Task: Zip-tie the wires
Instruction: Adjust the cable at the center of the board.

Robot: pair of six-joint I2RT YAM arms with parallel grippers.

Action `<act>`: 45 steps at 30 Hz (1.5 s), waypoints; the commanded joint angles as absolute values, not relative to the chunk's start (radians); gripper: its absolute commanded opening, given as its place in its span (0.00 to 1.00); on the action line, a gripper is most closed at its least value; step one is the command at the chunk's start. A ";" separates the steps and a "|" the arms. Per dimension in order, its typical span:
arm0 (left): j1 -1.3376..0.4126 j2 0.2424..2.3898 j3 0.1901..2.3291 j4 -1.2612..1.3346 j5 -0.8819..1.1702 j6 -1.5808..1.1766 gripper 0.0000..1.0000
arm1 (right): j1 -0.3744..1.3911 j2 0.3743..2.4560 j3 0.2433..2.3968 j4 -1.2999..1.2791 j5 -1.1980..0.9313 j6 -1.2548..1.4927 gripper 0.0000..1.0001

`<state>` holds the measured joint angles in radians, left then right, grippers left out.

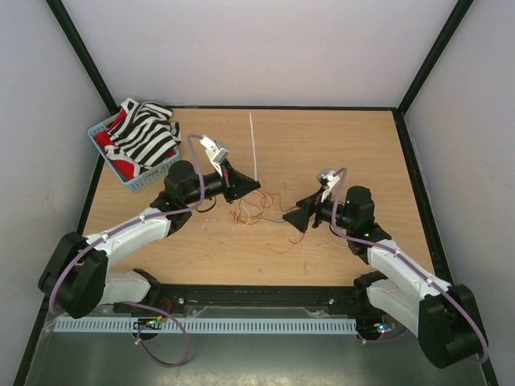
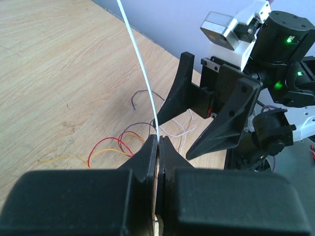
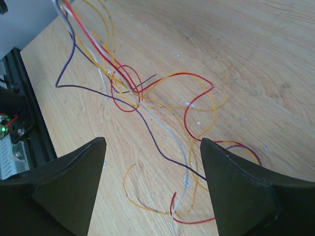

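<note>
The wires [image 1: 256,211] lie in a loose red, orange, dark and pale tangle on the wooden table between the two arms. The zip tie [image 1: 254,149] is a thin white strip pointing toward the back of the table. My left gripper [image 1: 256,186] is shut on its near end. In the left wrist view the zip tie [image 2: 140,64] rises out of the closed tips of the left gripper [image 2: 159,139]. My right gripper [image 1: 296,219] stands open at the tangle's right edge. In its own view the right gripper [image 3: 152,141] hovers over the wires [image 3: 147,115], and strands run on the table under the gap.
A blue basket [image 1: 153,178] holding black-and-white striped and red cloth stands at the table's back left. A black rail [image 1: 257,299] runs along the near edge between the arm bases. Grey walls enclose the table on three sides.
</note>
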<state>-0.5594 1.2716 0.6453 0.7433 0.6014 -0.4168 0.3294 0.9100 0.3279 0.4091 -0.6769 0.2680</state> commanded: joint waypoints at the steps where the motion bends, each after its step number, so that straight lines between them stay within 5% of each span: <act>1: -0.554 1.241 0.686 0.704 0.606 -0.433 0.00 | 0.412 0.994 0.369 0.537 -0.617 0.165 0.87; 19: -0.557 1.188 0.721 0.598 0.610 -0.440 0.00 | 0.539 1.267 0.505 0.547 -0.609 -0.022 0.65; 35: -0.542 1.150 0.721 0.498 0.557 -0.407 0.00 | 0.551 1.251 0.533 0.439 -0.560 -0.044 0.00; 45: -0.489 1.091 0.692 0.423 0.528 -0.387 0.00 | 0.531 1.088 0.505 0.295 -0.431 -0.009 0.00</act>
<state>-0.5049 1.1347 0.6891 0.4431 0.5430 -0.4091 0.5423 1.1633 0.5076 0.3553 -0.4957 -0.0242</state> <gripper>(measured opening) 0.004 0.012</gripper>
